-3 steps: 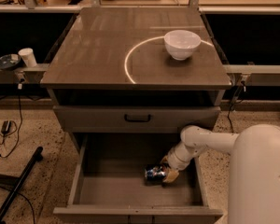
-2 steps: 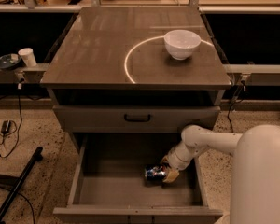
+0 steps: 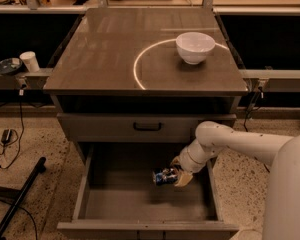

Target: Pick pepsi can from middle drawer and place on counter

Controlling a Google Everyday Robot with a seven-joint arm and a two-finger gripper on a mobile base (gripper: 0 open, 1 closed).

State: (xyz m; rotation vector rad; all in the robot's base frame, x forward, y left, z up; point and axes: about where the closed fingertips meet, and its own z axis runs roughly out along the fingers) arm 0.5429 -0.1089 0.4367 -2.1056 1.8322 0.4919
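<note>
Inside the middle drawer (image 3: 115,204), the fingers (image 3: 183,179) clasp the pepsi can (image 3: 164,177).

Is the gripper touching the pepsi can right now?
Touching. The camera view shows the gripper, inside the middle drawer, clasping one end of the pepsi can, no gap.

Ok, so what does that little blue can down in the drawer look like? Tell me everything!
The can is small and dark blue, with red and white marks and a shiny metal end. It lies on its side inside the open drawer, toward the right. The end effector grips its right end. A shadow on the floor below suggests it hangs slightly above the drawer floor, though that is hard to tell. Nothing else touches it.
</note>
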